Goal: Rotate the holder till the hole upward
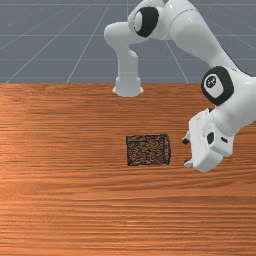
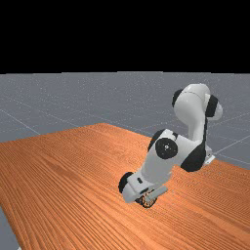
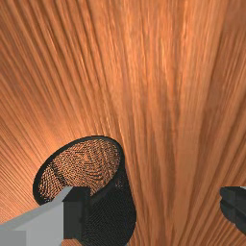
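My fingers (image 3: 77, 216) are wide apart, so I should slowly line them up with the holder (image 1: 148, 150), lying on its side, before I squeeze.

At the far view's twelve o'clock, a black backdrop (image 2: 97, 36) tops pale-lined grey floor (image 2: 63, 100), with orange-brown wooden table (image 2: 73, 180) towards six.

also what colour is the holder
The holder is black: fine mesh with a plain black rim. The wrist view shows it best.
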Available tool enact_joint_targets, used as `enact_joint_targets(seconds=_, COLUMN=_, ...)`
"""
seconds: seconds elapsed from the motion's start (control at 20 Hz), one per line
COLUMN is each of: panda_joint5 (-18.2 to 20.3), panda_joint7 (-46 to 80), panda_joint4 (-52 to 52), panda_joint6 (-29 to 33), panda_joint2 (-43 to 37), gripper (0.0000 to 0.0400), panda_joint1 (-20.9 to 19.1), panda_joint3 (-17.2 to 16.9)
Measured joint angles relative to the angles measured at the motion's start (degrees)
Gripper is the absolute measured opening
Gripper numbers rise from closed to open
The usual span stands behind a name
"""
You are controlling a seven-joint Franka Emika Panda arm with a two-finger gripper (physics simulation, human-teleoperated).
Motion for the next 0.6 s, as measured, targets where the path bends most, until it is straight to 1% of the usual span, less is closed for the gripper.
enact_joint_targets(seconds=0.15, panda_joint5=-0.39, panda_joint7=-0.34, panda_joint4=-3.67, panda_joint6=2.22, panda_joint2=-1.90, gripper=0.0400, panda_joint1=-0.54, panda_joint3=-0.30)
enact_joint_targets(seconds=0.2, panda_joint5=-0.40, panda_joint7=-0.99, panda_joint4=-3.98, panda_joint6=2.12, panda_joint2=-2.09, gripper=0.0400, panda_joint1=-0.90, panda_joint3=-0.33)
enact_joint_targets(seconds=0.25, panda_joint5=-1.59, panda_joint7=-1.20, panda_joint4=-8.77, panda_joint6=6.17, panda_joint2=-4.48, gripper=0.0400, panda_joint1=-0.79, panda_joint3=-0.66)
enact_joint_targets(seconds=0.3, panda_joint5=-1.48, panda_joint7=-1.07, panda_joint4=-9.07, panda_joint6=6.21, panda_joint2=-4.66, gripper=0.0400, panda_joint1=-1.08, panda_joint3=-0.80)
enact_joint_targets(seconds=0.35, panda_joint5=0.62, panda_joint7=-1.82, panda_joint4=-10.34, panda_joint6=7.27, panda_joint2=-5.71, gripper=0.0400, panda_joint1=-2.30, panda_joint3=0.33)
enact_joint_targets(seconds=0.45, panda_joint5=1.63, panda_joint7=-1.59, panda_joint4=-8.78, panda_joint6=6.76, panda_joint2=-5.16, gripper=0.0400, panda_joint1=-2.43, panda_joint3=0.96)
enact_joint_targets(seconds=0.5, panda_joint5=-2.25, panda_joint7=5.06, panda_joint4=-11.43, panda_joint6=10.66, panda_joint2=-5.97, gripper=0.0400, panda_joint1=0.78, panda_joint3=-1.67)
enact_joint_targets(seconds=0.55, panda_joint5=-2.15, panda_joint7=6.38, panda_joint4=-9.06, panda_joint6=9.76, panda_joint2=-4.65, gripper=0.0400, panda_joint1=1.72, panda_joint3=-1.58)
enact_joint_targets(seconds=0.6, panda_joint5=0.16, panda_joint7=1.64, panda_joint4=0.45, panda_joint6=0.96, panda_joint2=-0.08, gripper=0.0400, panda_joint1=0.67, panda_joint3=0.06)
